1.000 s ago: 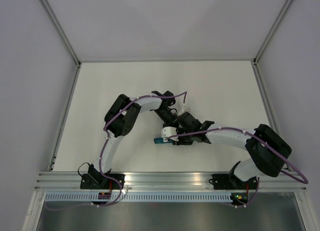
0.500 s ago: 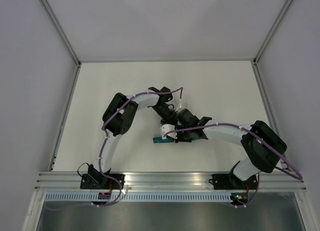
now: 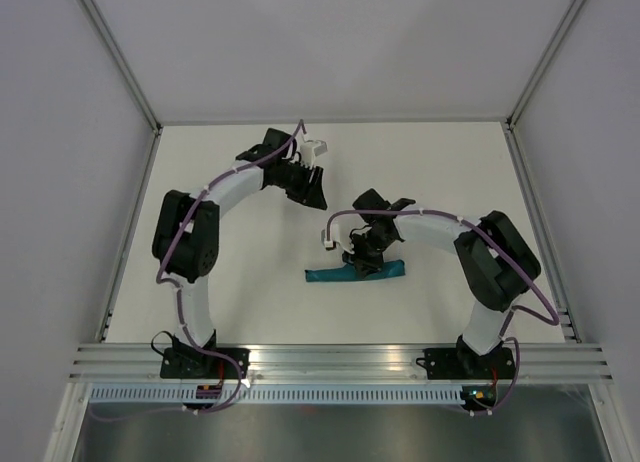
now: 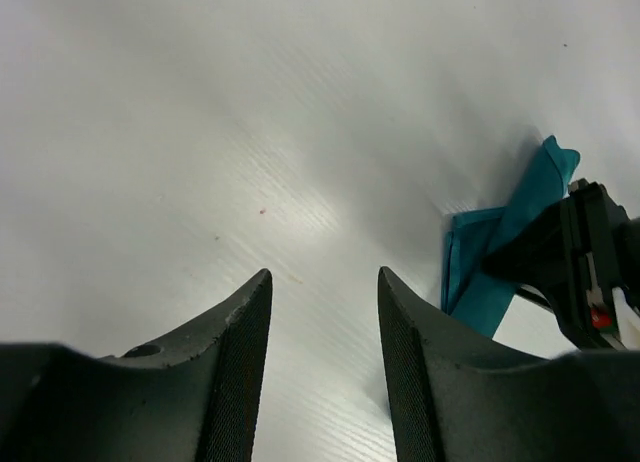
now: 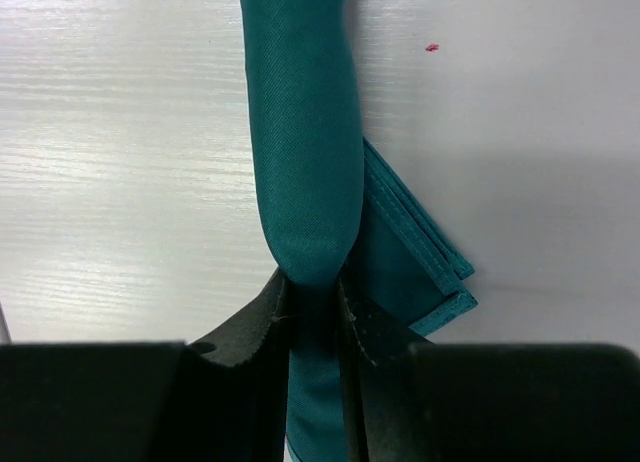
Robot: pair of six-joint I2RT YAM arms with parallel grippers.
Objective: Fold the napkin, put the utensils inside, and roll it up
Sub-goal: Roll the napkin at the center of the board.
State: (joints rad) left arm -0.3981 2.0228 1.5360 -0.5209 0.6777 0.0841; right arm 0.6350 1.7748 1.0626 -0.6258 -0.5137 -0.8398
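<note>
The napkin (image 3: 333,274) lies rolled into a slim teal tube across the middle of the table. My right gripper (image 3: 366,258) comes down on its middle. In the right wrist view the fingers (image 5: 262,317) are shut on the napkin (image 5: 305,132), pinching the roll narrow, and a folded corner sticks out to the right. My left gripper (image 3: 311,190) hangs far back and left of the roll. It is open (image 4: 322,274) over bare table, with the napkin (image 4: 490,252) at a distance. The utensils are hidden from every view.
The white table (image 3: 230,282) is bounded by metal rails at the left (image 3: 130,232) and right (image 3: 535,222) and by a back wall. The right arm's black wrist (image 4: 590,272) shows at the right edge of the left wrist view.
My left gripper has opened, let go and swung away to the back left. My right gripper has narrowed onto the roll, which now shows at full length.
</note>
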